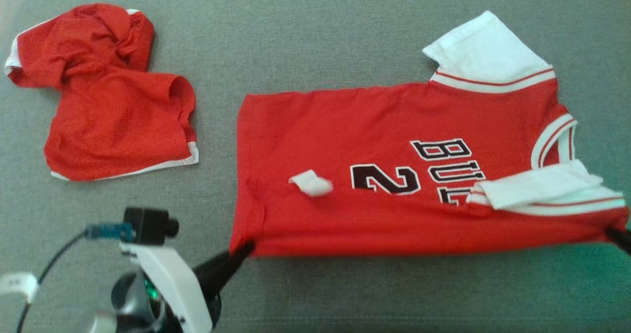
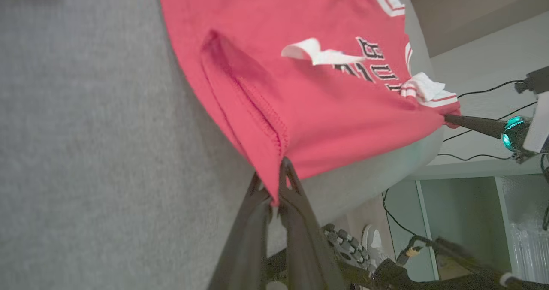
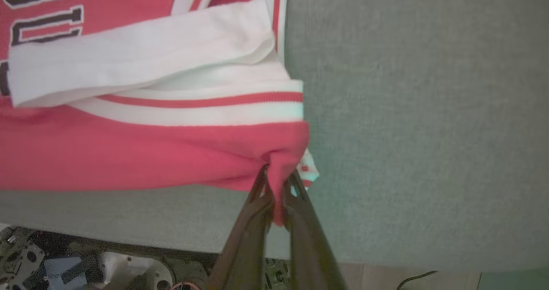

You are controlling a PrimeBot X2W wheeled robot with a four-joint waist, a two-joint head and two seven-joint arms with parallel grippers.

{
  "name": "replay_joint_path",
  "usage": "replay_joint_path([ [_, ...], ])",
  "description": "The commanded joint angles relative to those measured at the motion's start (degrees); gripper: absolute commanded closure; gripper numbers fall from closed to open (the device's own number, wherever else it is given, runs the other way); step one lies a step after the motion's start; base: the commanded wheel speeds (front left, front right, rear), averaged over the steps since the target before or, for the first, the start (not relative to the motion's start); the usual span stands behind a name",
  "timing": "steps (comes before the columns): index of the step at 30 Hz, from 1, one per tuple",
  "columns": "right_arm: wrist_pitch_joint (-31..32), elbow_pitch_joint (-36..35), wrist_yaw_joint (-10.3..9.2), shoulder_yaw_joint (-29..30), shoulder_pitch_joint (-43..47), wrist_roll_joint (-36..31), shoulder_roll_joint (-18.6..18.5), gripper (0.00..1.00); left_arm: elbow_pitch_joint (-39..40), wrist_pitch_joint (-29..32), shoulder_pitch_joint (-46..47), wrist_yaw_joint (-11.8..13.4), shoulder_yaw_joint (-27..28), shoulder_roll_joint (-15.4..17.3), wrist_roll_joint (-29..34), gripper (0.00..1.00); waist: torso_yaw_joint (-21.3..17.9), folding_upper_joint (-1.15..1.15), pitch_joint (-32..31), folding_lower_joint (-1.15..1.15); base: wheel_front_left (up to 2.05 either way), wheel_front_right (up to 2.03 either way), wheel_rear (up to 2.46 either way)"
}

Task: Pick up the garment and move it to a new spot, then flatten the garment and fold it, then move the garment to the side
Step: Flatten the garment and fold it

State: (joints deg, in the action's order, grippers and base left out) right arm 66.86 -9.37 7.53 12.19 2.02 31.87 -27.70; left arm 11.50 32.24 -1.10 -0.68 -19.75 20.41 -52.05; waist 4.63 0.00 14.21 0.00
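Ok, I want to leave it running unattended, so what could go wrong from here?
1. The left gripper and right gripper each pinch only a small corner tip of the jersey; a tug could slip it from the fingers.
2. The white sleeve lies doubled over the chest and may get creased into the fold.
3. The red shorts lie close on the left; a sideways drag might catch them.

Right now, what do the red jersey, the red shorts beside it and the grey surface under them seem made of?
The red jersey looks like soft matte knit, perhaps cotton blend: stitched hem, ribbed striped trim. The red shorts look like thin mesh, perhaps polyester, slightly grainy. The grey surface seems matte woven upholstery with fine flecked weave.
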Motion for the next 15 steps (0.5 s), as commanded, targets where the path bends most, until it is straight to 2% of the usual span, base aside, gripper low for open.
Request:
replay_joint_path([
  [1,0.31,-2.97,-0.04,0.76,1.16,0.0,-2.6,1.0,2.02,-0.52,-0.16,0.67,2.9,1.69,-0.07,1.0,-0.13,0.0,0.01,0.0,0.0,0.0,0.0],
  [4,-0.55,-3.51,-0.04,-0.25,3.58,-0.77,-1.24,1.0,1.25,-1.54,-2.82,0.93,1.55,0.83,0.6,1.0,-0.13,0.0,-0.02,0.0,0.0,0.0,0.0],
  [5,-0.85,-3.6,-0.04,-1.05,4.21,-1.01,-0.95,0.6,0.8,-2.05,-3.36,1.23,1.08,0.46,1.25,1.0,-0.07,0.0,-0.03,0.0,0.0,0.0,0.0],
  [6,-1.37,-3.84,-0.04,-2.05,4.82,-1.3,-1.03,0.0,0.33,-2.28,-3.81,1.38,0.36,0.26,2.0,0.89,0.0,0.0,-0.03,0.0,0.0,0.0,0.0],
  [7,-2.08,-3.79,-0.04,-2.62,5.32,-1.64,-1.2,0.0,-0.09,-2.43,-4.17,1.56,-0.29,0.12,2.7,0.58,0.09,0.0,0.01,0.0,0.0,0.0,0.0],
  [8,-2.89,-3.84,-0.04,-3.09,5.67,-1.95,-1.51,0.0,-0.38,-2.68,-4.38,1.72,-0.76,0.03,3.4,0.03,0.17,0.0,0.09,0.0,0.0,0.0,0.0],
  [9,-3.43,-3.85,-0.04,-3.27,5.92,-1.94,-1.89,0.0,-0.52,-2.93,-4.52,1.86,-1.07,0.12,4.12,0.0,0.23,0.0,0.19,0.0,0.0,0.0,0.0],
  [12,-4.84,-4.69,-0.04,-2.36,5.23,-1.55,-4.25,0.0,0.09,-4.13,-4.32,2.84,-0.82,1.44,7.2,0.0,0.36,0.0,0.74,0.0,0.0,0.0,0.0],
  [15,-6.07,-6.6,-0.04,-0.16,0.72,-0.46,-6.28,0.0,2.21,-5.21,-2.3,4.44,0.37,2.93,10.62,0.0,0.51,0.0,2.14,0.0,0.0,0.0,0.0],
])
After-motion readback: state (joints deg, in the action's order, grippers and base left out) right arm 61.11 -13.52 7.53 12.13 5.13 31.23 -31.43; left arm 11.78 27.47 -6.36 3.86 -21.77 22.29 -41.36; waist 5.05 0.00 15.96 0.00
